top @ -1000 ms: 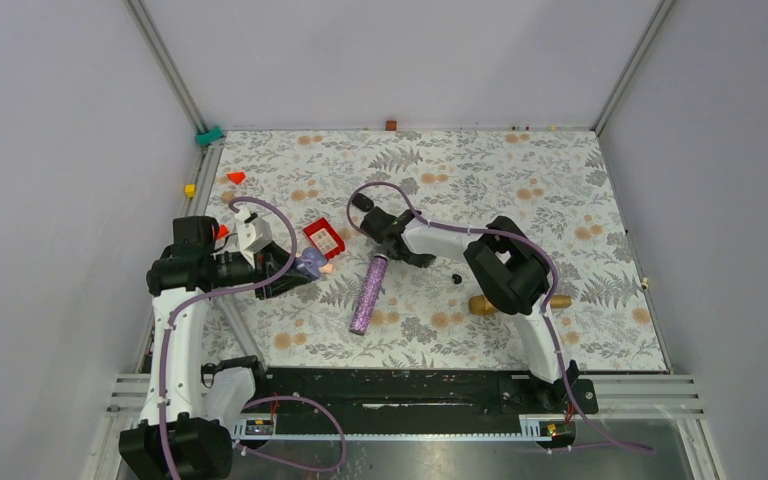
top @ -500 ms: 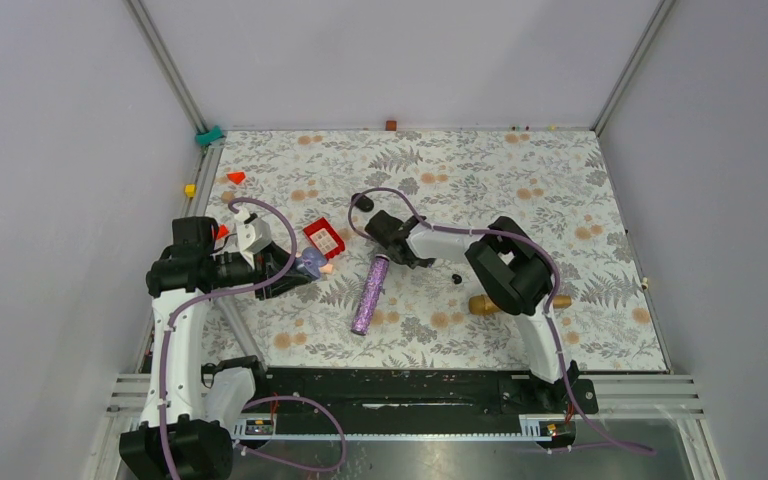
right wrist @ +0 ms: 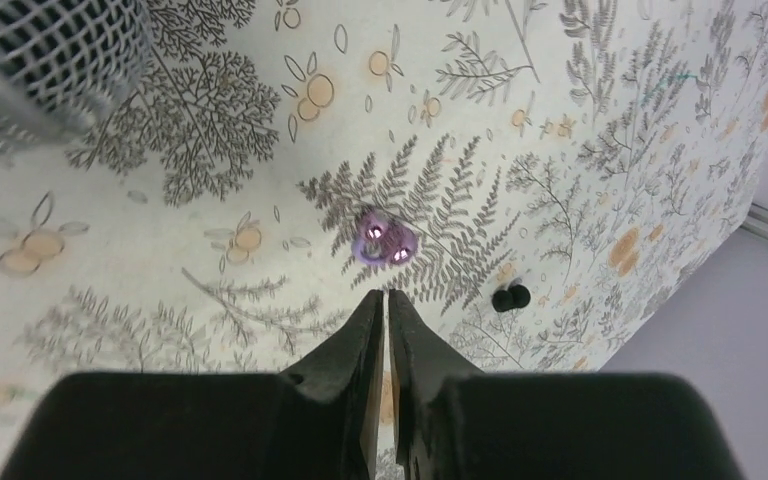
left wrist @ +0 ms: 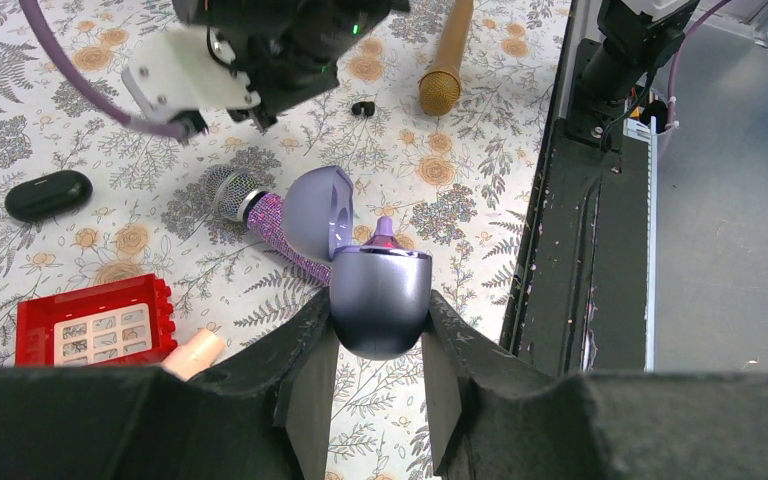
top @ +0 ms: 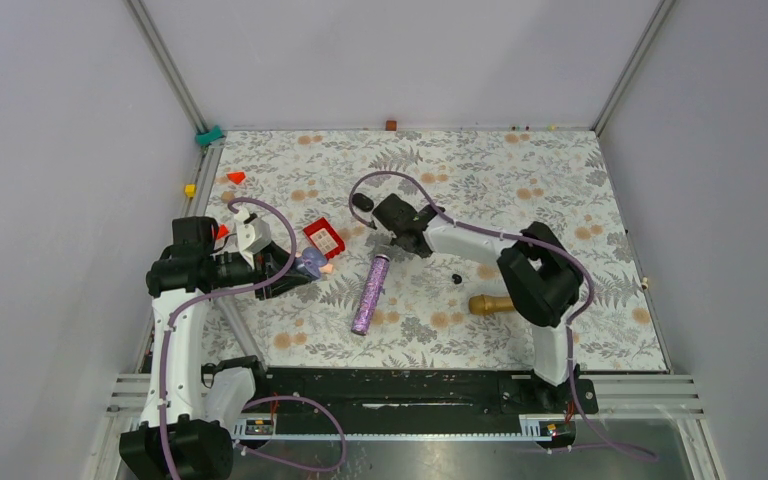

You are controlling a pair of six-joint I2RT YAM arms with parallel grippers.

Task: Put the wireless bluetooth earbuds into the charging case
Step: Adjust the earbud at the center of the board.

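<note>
Top view: earbuds lie loose on the table; pickup appears pending.
Left wrist: left gripper clamps the open charging case.
Right wrist: right gripper, fingers together and empty, should next open over the earbuds.

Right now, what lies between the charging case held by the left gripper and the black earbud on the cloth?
The purple glitter microphone crosses that stretch between charging case and earbud; the top view shows it best.
</note>
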